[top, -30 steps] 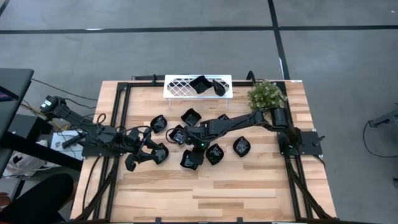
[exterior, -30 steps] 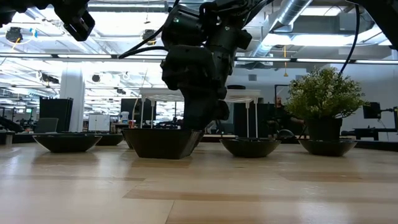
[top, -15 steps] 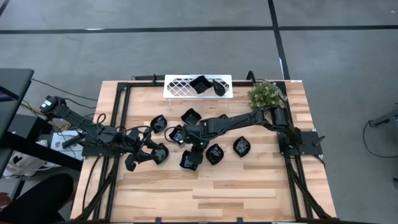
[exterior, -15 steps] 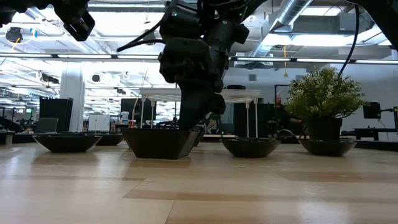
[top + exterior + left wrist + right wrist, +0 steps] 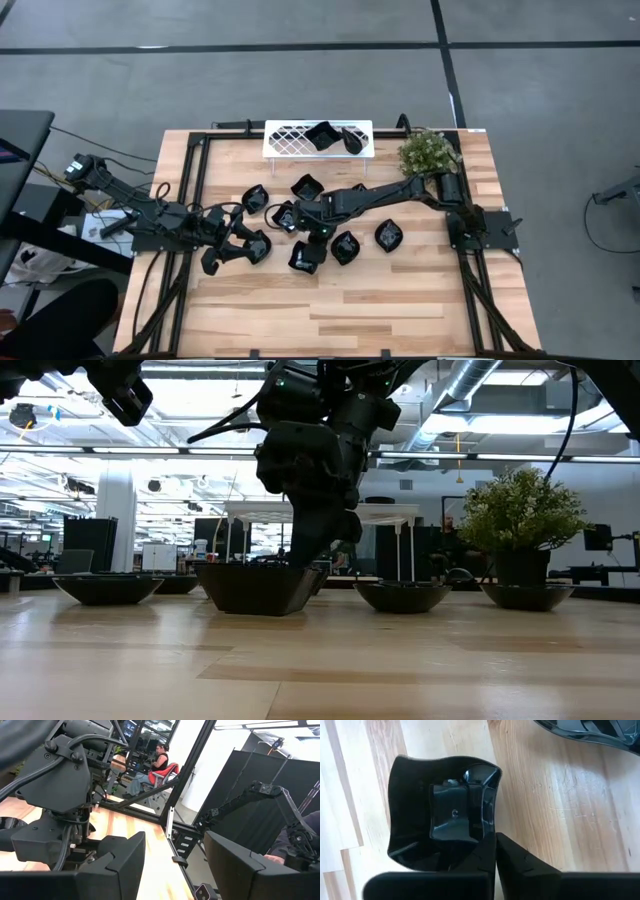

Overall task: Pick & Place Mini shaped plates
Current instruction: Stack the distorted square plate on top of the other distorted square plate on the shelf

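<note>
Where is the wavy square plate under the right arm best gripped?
By its raised rim, from above: the plate lies flat on the table, so only the upturned edge offers a hold. The right gripper is shut on that rim, one finger inside.

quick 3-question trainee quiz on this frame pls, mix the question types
1. True or false: the right gripper has its fingers shut on the rim of a wavy-edged square plate.
2. Which holds black plates already? A) the white lattice tray B) the potted plant C) the floor
3. Fill in: the left gripper, near the table's left side, has its fingers ____ and holds nothing.

Key: 1 true; 2 A, two plates sit in the tray; 3 open.
</note>
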`<state>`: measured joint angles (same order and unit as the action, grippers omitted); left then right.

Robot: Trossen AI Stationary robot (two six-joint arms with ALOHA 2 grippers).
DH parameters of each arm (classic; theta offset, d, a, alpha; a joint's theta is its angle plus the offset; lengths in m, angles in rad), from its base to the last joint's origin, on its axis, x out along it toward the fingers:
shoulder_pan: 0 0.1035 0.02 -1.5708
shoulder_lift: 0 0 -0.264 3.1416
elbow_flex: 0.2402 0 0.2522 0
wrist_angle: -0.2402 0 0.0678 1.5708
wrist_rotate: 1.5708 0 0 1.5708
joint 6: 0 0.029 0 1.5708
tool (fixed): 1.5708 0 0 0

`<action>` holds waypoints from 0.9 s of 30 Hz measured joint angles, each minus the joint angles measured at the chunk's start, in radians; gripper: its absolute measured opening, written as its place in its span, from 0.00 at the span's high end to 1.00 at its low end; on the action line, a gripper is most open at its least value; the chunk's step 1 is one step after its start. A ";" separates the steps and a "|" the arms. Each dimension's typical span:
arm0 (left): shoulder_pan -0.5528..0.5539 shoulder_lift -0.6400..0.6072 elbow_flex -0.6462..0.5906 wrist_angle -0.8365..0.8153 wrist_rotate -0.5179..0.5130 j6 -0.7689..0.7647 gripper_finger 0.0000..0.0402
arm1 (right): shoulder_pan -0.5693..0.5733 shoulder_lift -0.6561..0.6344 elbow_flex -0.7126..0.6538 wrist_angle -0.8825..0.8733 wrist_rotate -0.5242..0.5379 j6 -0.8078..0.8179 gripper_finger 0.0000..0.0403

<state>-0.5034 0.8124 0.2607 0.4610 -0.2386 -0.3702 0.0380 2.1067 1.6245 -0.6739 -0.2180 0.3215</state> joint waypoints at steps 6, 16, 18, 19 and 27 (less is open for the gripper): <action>0.000 0.000 0.000 0.000 0.000 0.000 0.49 | 0.000 0.000 0.000 0.000 0.007 -0.007 0.96; 0.000 0.000 0.000 0.000 0.000 0.000 0.49 | 0.000 0.000 0.000 0.000 0.010 -0.010 0.98; 0.000 0.000 0.000 0.000 0.000 0.000 0.49 | 0.000 0.000 0.000 0.000 0.011 -0.015 0.99; 0.000 0.000 0.000 0.000 0.000 0.000 0.49 | 0.000 0.000 0.000 0.000 0.013 -0.014 0.99; 0.000 0.000 0.000 0.000 0.000 0.000 0.49 | 0.000 0.000 0.000 -0.009 0.015 -0.010 1.00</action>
<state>-0.5033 0.8124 0.2604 0.4610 -0.2382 -0.3698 0.0380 2.1067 1.6241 -0.6824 -0.2035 0.3119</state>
